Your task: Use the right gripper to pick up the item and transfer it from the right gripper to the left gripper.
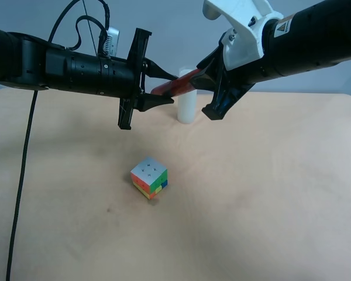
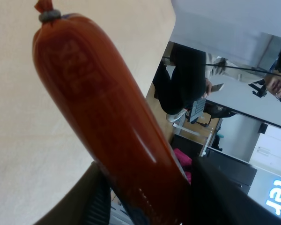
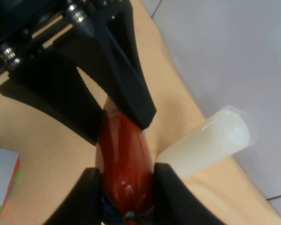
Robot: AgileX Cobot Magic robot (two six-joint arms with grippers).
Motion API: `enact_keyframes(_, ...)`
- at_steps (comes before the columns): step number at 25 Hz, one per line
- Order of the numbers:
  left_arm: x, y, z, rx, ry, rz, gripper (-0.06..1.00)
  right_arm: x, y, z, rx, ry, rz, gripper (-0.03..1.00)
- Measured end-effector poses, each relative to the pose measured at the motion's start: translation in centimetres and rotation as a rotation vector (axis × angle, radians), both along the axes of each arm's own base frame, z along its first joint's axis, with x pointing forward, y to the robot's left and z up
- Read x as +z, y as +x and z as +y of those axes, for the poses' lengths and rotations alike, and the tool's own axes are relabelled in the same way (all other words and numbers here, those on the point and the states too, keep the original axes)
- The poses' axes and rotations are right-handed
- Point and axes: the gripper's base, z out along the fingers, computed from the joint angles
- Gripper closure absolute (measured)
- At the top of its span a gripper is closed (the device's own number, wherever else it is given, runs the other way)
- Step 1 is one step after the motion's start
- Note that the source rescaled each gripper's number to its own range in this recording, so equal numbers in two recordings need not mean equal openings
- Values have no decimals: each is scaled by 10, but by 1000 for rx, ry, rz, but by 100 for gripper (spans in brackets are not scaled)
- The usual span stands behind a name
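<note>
High camera: two claws meet in mid-air above a tan tabletop (image 1: 269, 193). The right claw (image 1: 194, 80), on a thick black arm with a white housing, is clamped on one end of a slim red-orange sausage-shaped tube (image 1: 174, 86). The left claw (image 1: 171, 88), with pointed black fingers on an all-black cabled arm, is narrowed around the other end, so the tube bridges the two. A white upright cylinder (image 1: 186, 108) stands just behind the claws, and a multicoloured puzzle cube (image 1: 149, 177) sits below them, well apart. Right wrist camera: the right claw (image 3: 129, 187) pinches the tube (image 3: 126, 154) near its printed end, and the left claw (image 3: 119, 124) flanks the far end on both sides, not yet closed on it. The cylinder (image 3: 206, 140) lies close beside the tube without touching it. Left wrist camera: the tube (image 2: 98, 103) fills the picture, glossy, ending in a gathered tip with a small grey clip (image 2: 49, 16); dark fingers (image 2: 96, 201) flank its blurred near part. The shiny skin is probably slippery. The tube looks light and slightly yielding, and is best gripped across its round body, inboard of the tapering tip. The cylinder is the nearest thing either could knock when pulling away.
</note>
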Motion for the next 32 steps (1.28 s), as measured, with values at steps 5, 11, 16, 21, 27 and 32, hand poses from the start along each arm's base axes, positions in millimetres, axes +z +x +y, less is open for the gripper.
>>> enact_keyframes(5,0,0,0,0,0,0,81,0,0,0,0,0,0,97)
enact_keyframes(11,0,0,0,2,-1,1,81,0,0,1,-10,23,12,97)
enact_keyframes(16,0,0,0,3,-2,1,81,1,0,2,-34,75,45,97)
enact_keyframes(21,0,0,0,5,-2,1,81,2,0,2,-50,110,56,97)
enact_keyframes(27,0,0,0,7,-5,2,81,3,0,3,-64,139,73,97)
enact_keyframes(32,0,0,0,8,-6,3,82,3,0,3,-74,160,85,97)
